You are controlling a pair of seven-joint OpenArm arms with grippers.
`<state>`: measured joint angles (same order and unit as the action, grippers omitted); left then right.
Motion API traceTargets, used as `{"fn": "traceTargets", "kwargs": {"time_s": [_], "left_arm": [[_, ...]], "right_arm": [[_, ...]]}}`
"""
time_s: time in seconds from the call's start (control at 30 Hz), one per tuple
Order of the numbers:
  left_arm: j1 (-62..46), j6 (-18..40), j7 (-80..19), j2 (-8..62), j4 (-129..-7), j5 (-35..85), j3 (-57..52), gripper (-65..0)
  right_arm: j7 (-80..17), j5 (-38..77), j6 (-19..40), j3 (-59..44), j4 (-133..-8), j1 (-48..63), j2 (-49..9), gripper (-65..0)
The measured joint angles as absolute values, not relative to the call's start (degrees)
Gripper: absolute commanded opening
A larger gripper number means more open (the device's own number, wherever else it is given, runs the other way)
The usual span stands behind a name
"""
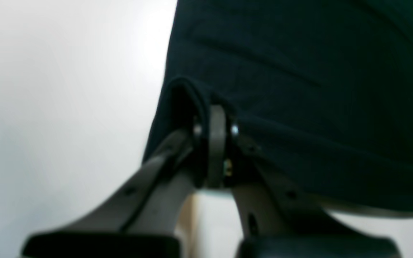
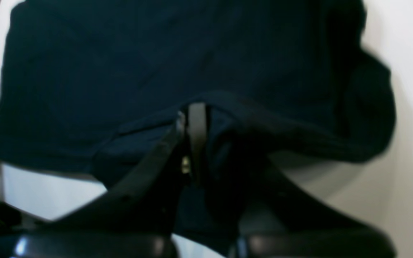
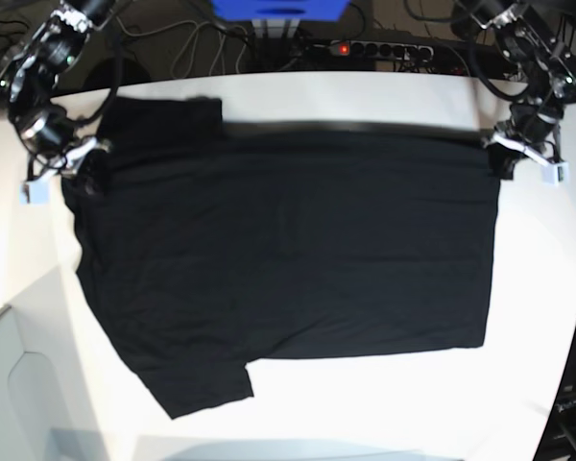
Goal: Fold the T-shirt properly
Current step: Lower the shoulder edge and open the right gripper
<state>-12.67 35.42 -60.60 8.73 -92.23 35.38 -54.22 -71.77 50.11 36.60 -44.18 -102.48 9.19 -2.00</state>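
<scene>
The black T-shirt [image 3: 288,250] lies spread across the white table [image 3: 413,403], with one sleeve pointing to the front left. My left gripper [image 3: 504,154] is shut on its far right edge; in the left wrist view the gripper [image 1: 215,129] pinches a fold of the fabric [image 1: 299,89]. My right gripper [image 3: 82,163] is shut on its far left edge, by the other sleeve; in the right wrist view the gripper [image 2: 194,122] pinches bunched cloth [image 2: 120,64]. The far edge runs taut between the two grippers. The orange neck label is not visible.
A power strip [image 3: 365,48] with a red light, cables and a blue box [image 3: 278,10] lie beyond the table's far edge. The table's front left corner drops off near the sleeve. Bare white tabletop shows at the front and right.
</scene>
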Motion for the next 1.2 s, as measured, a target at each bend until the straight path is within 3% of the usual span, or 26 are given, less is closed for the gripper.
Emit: {"fn": "traceTargets", "kwargs": {"time_s": [0.37,0.47,0.73,1.2], "left_arm": [[-4.25,35.59,-60.25,8.51,-82.85,25.67,-54.33,-65.0],[-2.87,35.62,-59.42,8.56,-82.61,24.93,-54.33,-65.0],[-2.81,35.66,-54.94,8.54,-82.59,24.64,-54.26,-65.0],[-2.68,35.59,-52.31,8.99,-77.45,24.21,-54.15,-65.0]], "right_arm": [[-68.05,50.26,36.32,-44.05,-90.87,5.39,-4.91,-65.0],[-67.68,49.69,33.47,-44.03,-89.27,5.52,-5.08,-65.0],[-65.21,49.69,30.11,-40.01,-89.27,4.38,-6.28,-65.0],[-59.88,49.52,29.91,-35.59,-83.22,3.18,-6.52,-65.0]]}}
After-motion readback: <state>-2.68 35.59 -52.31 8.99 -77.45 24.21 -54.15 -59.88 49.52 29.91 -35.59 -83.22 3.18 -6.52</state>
